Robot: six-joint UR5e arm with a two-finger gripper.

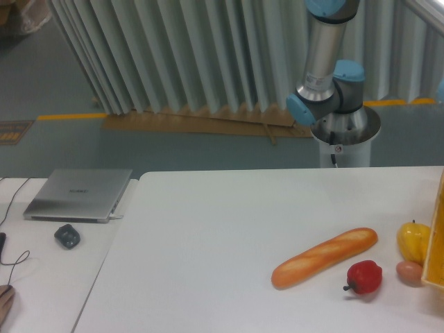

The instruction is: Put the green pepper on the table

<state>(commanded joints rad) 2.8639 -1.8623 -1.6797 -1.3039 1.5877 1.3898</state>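
The large white table (208,236) fills the lower part of the camera view. No green pepper shows anywhere in this frame. Behind the table's far right edge stands the arm's base (341,135), and its silver link (325,48) rises out of the top of the picture. The gripper is beyond the right edge of the frame and out of view, so whatever it may hold is hidden.
A bread loaf (324,257), a red pepper (364,277), a yellow pepper (412,240) and a brown egg-like thing (409,272) lie at the right, beside a yellow box edge (437,236). The lower side desk holds a closed laptop (78,194) and a small dark object (67,236).
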